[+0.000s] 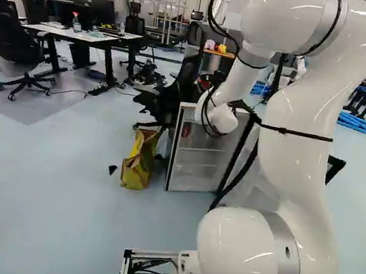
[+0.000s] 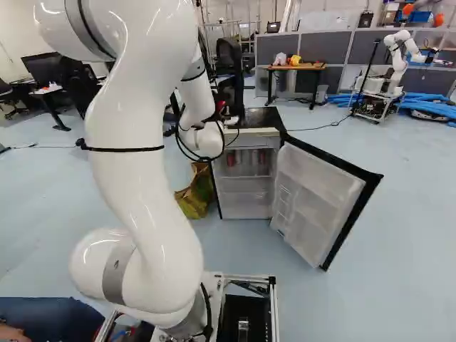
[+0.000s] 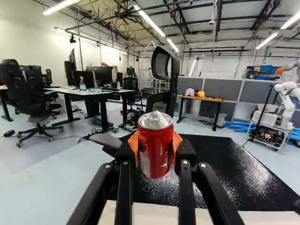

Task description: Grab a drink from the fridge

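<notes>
Drink can (image 3: pixel 155 147) stands upright in the wrist view, lid up, long axis near vertical, grasped from two sides by the fingers (image 3: pixel 133 147). The glossy black top (image 3: pixel 220 164) of the fridge (image 1: pixel 197 157) spreads beyond it; a chair (image 3: pixel 161 101) rises past the top's far edge. In the left base view, the arm (image 1: pixel 293 148) crosses before the fridge, and a yellow bag (image 1: pixel 138 165) sits beside it. In the right base view, the door (image 2: pixel 317 199) stands wide open, floor (image 2: pixel 399 249) open to its right.
</notes>
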### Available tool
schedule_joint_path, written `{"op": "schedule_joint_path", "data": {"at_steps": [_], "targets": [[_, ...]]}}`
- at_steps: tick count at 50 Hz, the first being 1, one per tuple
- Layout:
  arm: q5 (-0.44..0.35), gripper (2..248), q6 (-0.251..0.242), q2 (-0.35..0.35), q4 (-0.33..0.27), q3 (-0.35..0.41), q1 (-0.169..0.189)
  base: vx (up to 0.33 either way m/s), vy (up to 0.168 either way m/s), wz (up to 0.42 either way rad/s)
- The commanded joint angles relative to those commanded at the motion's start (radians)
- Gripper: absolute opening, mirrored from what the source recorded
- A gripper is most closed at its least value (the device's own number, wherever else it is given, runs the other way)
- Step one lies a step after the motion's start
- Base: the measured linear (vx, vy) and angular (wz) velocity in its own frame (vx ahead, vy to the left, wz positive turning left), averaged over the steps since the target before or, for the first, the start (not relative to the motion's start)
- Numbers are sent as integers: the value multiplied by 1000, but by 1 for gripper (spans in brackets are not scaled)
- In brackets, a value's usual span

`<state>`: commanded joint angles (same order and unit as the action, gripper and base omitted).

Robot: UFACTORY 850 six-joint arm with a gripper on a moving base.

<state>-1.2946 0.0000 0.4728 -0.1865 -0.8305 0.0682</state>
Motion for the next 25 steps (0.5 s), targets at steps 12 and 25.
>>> {"op": "schedule_joint_path", "data": {"at_steps": [12,25], "targets": [[27,92,0,57,0,-74,-5,0,0,0],[70,92,0,120,0,-158,-7,0,0,0]]}}
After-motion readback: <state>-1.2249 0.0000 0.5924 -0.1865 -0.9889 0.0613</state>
